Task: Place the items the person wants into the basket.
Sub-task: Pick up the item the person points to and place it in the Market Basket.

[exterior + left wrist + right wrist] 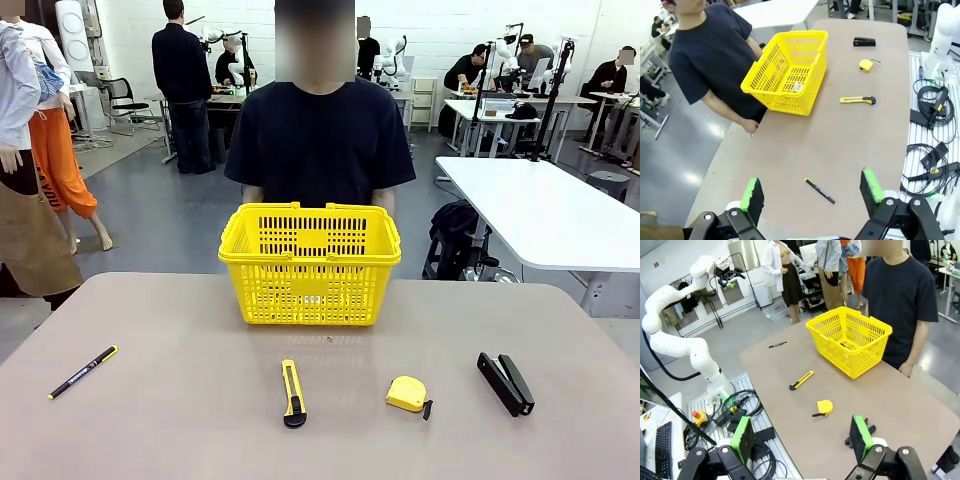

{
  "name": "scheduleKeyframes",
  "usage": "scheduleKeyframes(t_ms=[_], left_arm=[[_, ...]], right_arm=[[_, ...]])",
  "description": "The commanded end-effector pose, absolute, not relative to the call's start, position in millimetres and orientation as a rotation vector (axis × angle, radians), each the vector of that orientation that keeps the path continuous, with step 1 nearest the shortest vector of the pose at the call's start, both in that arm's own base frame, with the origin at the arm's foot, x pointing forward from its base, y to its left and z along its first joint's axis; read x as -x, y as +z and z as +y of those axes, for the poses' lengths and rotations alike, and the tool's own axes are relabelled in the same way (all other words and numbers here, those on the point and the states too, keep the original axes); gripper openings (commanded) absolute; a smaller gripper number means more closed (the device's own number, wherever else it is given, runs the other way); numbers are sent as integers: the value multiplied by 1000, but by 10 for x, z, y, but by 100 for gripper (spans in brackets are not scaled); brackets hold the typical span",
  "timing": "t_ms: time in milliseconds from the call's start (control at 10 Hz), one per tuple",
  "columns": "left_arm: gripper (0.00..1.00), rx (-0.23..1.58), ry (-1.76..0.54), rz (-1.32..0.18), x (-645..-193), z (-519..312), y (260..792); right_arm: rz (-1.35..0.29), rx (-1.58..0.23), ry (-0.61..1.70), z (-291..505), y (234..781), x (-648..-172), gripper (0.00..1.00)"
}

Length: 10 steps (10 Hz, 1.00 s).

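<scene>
Both grippers hang above the brown table (160, 330) with jaws spread wide and nothing between them: the left gripper (810, 186) over the thin black pen with yellow accents (820, 191), the right gripper (801, 426) at the stapler (505, 383) end. The yellow basket (310, 265) stands at the far edge, right in front of the person (318, 140) in the black T-shirt. On the robot's side of it lie the yellow-and-black utility knife (292, 393) and, just beside that, the yellow tape measure (407, 394). A slim dark thing lies on the basket floor, too small to name.
</scene>
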<state>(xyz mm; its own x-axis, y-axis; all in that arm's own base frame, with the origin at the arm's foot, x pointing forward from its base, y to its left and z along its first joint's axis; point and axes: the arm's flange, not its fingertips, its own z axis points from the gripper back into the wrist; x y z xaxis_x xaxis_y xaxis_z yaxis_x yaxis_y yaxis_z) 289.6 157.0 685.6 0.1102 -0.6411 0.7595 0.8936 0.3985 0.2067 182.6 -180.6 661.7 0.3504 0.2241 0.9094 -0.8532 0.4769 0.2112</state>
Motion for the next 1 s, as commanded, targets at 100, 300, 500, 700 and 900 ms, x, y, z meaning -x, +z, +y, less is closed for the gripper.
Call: scheduleKeyframes(t_ms=[100, 300, 500, 700, 900], left_arm=[[100, 357, -1171, -909, -2930, 1537, 6847], [100, 357, -1171, -909, -2930, 1537, 6847], [100, 357, -1171, -909, -2930, 1537, 6847], [100, 357, -1171, -909, -2930, 1537, 6847], [100, 357, -1171, -909, -2930, 1537, 6847]], right_arm=[[-982, -801, 818, -1807, 6634, -1839, 100], [-982, -801, 818, -1807, 6634, -1839, 100], [-982, -801, 818, -1807, 6634, -1839, 100], [-982, -801, 818, -1807, 6634, -1839, 100], [-982, -801, 818, -1807, 6634, -1839, 100]])
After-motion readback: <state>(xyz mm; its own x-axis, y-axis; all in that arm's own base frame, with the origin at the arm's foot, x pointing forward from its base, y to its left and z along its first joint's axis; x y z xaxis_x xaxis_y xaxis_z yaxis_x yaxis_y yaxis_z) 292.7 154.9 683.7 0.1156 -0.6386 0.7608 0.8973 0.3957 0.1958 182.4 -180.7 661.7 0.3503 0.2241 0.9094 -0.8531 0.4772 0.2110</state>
